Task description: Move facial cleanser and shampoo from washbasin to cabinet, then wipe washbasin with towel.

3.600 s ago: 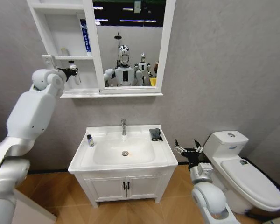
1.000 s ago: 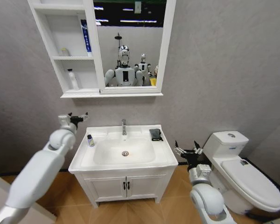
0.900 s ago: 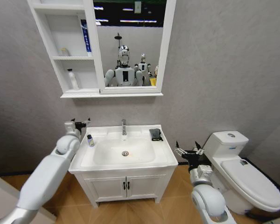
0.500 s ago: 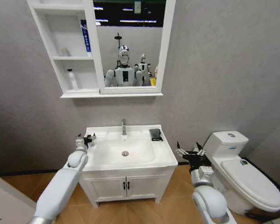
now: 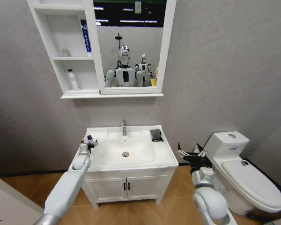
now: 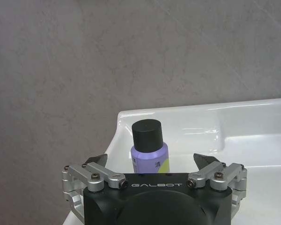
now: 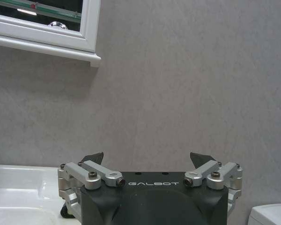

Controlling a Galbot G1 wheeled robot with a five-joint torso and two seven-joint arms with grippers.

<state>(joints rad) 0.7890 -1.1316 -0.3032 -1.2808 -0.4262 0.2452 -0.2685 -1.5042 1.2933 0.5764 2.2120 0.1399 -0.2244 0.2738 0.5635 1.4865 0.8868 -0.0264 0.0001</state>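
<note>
Your left hand [image 6: 150, 161] sits at the washbasin's [image 5: 131, 161] back left corner, fingers spread wide. Between them, just ahead of the palm, stands a small purple bottle with a black cap [image 6: 149, 147], untouched by either fingertip. Your right hand [image 5: 191, 153] hangs spread open off the basin's right side, near the toilet [image 5: 246, 176]. Beyond it, the dark towel [image 5: 155, 135] lies on the back right rim. Higher up, a white bottle [image 5: 73, 79] stands in the cabinet's [image 5: 61, 70] lowest compartment.
</note>
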